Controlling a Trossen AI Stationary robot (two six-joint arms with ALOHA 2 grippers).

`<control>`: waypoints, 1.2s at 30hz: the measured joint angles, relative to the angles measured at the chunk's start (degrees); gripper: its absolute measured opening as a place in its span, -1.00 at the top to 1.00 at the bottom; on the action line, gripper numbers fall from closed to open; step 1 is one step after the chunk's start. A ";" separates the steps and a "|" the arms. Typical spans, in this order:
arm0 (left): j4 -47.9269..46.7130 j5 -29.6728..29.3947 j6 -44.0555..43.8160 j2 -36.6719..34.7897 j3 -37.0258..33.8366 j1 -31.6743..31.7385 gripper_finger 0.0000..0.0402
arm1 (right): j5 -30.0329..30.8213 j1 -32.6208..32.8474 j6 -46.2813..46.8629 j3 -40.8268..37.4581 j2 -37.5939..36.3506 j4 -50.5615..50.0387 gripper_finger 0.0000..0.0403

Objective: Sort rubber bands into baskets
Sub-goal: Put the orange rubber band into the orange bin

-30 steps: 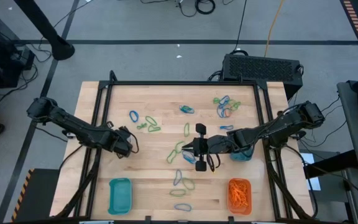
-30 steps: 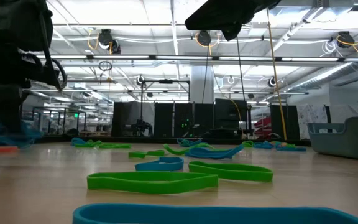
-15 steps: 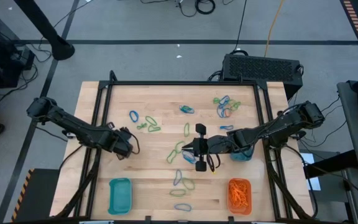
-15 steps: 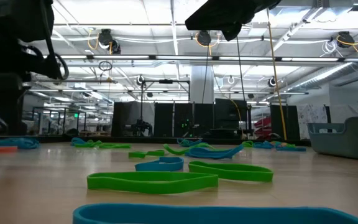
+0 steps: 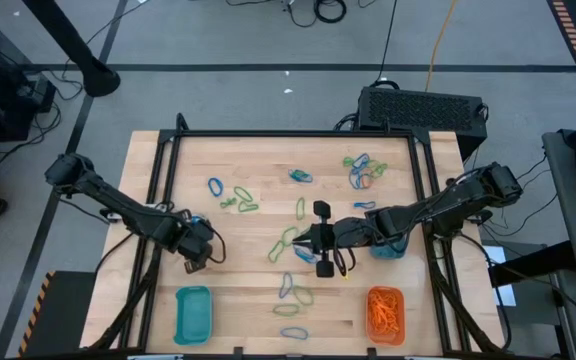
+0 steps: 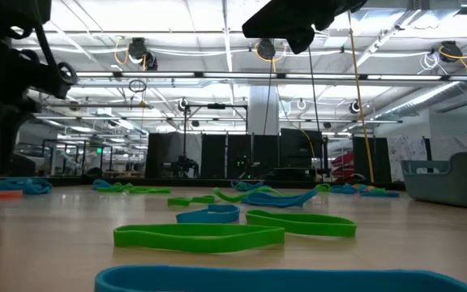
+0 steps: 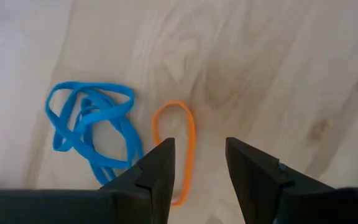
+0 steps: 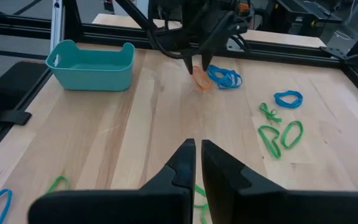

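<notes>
Orange rubber band (image 7: pixel 176 146), teal basket (image 8: pixel 92 64)

Grey floor (image 5: pixel 268 90); ceiling striplights (image 6: pixel 177 16)

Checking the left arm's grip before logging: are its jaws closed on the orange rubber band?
No, the left gripper stands open, and the orange rubber band lies flat on the wood under its jaws.

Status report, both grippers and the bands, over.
Left gripper open over an orange band on the table, nothing held. Right gripper shut, empty, mid-table. Blue band lies beside the orange one. Nothing blocking.
</notes>
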 joint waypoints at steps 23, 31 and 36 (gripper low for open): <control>12.83 0.59 -0.38 -0.20 -10.04 3.73 0.64 | 0.06 0.07 -1.02 0.00 0.02 -0.06 0.91; 13.66 0.22 1.79 -0.08 -9.45 3.81 0.98 | 0.09 0.04 -3.82 0.00 0.02 0.03 0.91; 15.57 -1.90 6.16 -1.34 -6.22 3.87 0.99 | 0.09 0.02 -3.89 0.02 0.05 1.03 0.91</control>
